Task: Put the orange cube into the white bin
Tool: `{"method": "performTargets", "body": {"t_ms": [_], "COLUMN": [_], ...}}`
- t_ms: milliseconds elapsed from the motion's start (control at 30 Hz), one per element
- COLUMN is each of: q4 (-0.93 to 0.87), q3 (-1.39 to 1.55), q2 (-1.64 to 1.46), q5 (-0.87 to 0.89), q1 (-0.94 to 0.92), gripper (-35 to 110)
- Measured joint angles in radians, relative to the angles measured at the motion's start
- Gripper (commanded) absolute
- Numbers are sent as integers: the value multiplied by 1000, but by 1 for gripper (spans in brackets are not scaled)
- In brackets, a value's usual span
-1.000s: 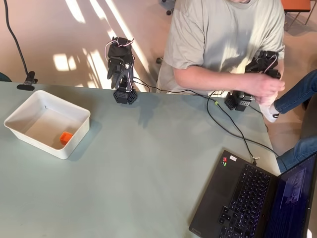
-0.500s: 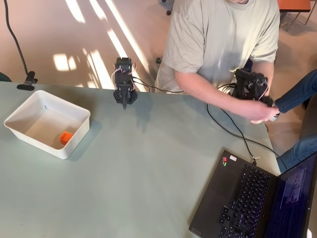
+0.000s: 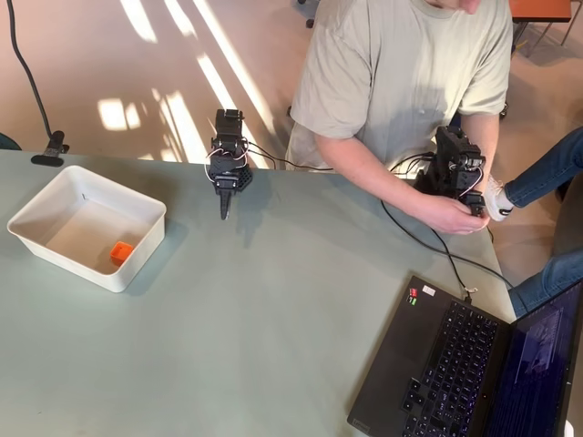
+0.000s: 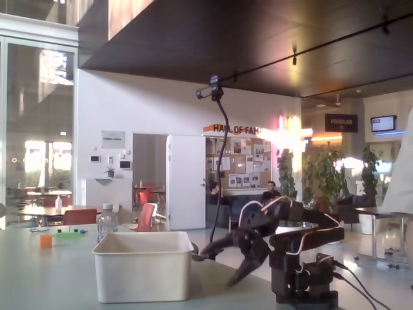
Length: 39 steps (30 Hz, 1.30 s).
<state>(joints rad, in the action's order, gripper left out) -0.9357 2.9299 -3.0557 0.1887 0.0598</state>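
The orange cube [image 3: 120,252] lies inside the white bin [image 3: 55,205], near its front right corner, at the left of the table in the overhead view. In the fixed view the white bin [image 4: 143,266] hides the cube behind its wall. My gripper [image 3: 224,211] points out over the table from the arm's base at the far edge, well right of the bin. In the fixed view my gripper [image 4: 213,270] hangs just right of the bin with its two fingers spread apart and nothing between them.
A laptop [image 3: 474,364] sits at the front right corner, with cables [image 3: 428,232] running across the table to it. A person [image 3: 401,73] sits behind the far edge. In the fixed view a small orange block [image 4: 45,241] and a bottle [image 4: 106,223] stand far left.
The arm has lowered the gripper near the far edge of the table. The cube has stayed in the bin.
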Motion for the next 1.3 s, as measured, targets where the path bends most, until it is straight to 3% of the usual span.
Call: {"method": "performTargets", "body": {"t_ms": [233, 667, 1300], "q4": [2, 6, -3], "q3": [91, 97, 103], "q2": [-11, -11, -8], "q5": [3, 3, 8], "q1": [-61, -66, -60], "gripper": [55, 13, 11]}}
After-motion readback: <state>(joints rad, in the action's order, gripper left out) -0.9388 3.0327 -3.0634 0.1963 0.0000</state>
